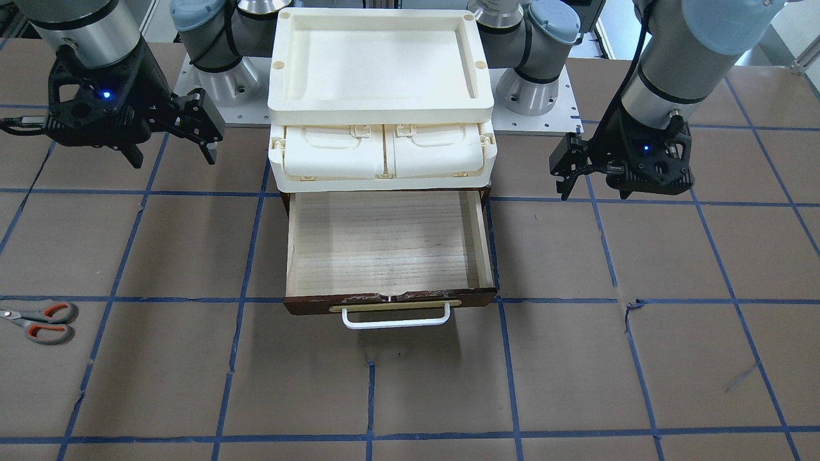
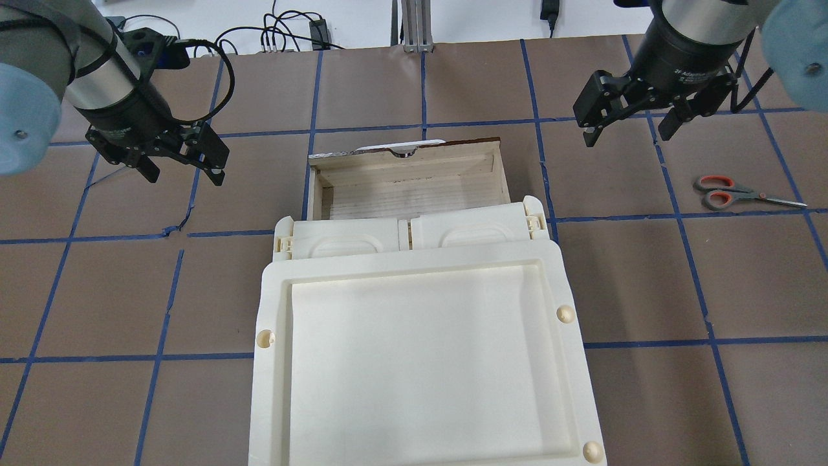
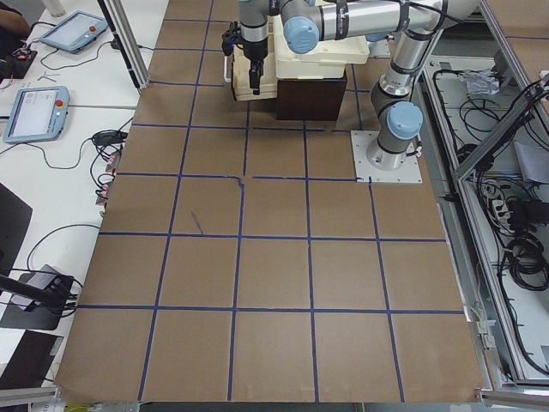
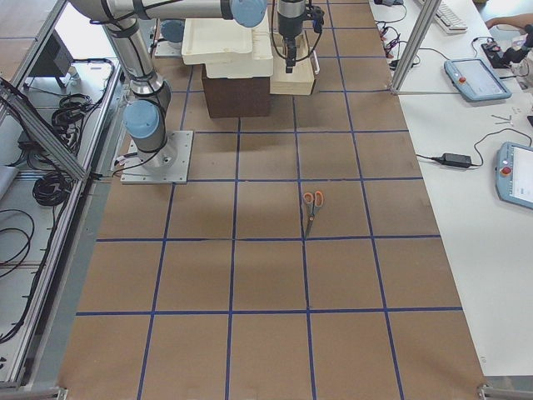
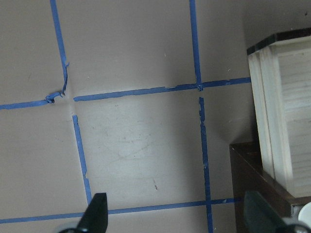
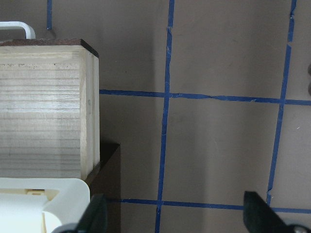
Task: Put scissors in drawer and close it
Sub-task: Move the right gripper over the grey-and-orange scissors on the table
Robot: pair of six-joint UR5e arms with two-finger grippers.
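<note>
Left end effector (image 2: 186, 173) and right end effector (image 2: 625, 134) gape empty; scissors (image 2: 724, 192) lie outside open drawer (image 2: 414, 184).

the drawer (image 1: 384, 243) stands pulled out, its front part open from above; the cream compartments (image 1: 333, 153) and tray (image 1: 378, 107) overhang its rear. the scissors (image 2: 742, 193) lie flat on open tabletop (image 1: 192, 384), well apart from it.

The left arm (image 2: 103, 77) and the right arm (image 2: 695, 32) both reach out and point down. The left gripper (image 2: 186, 173) hangs in the air with its two fingers wide apart, holding nothing. The right gripper (image 2: 625, 134) looks the same.
</note>
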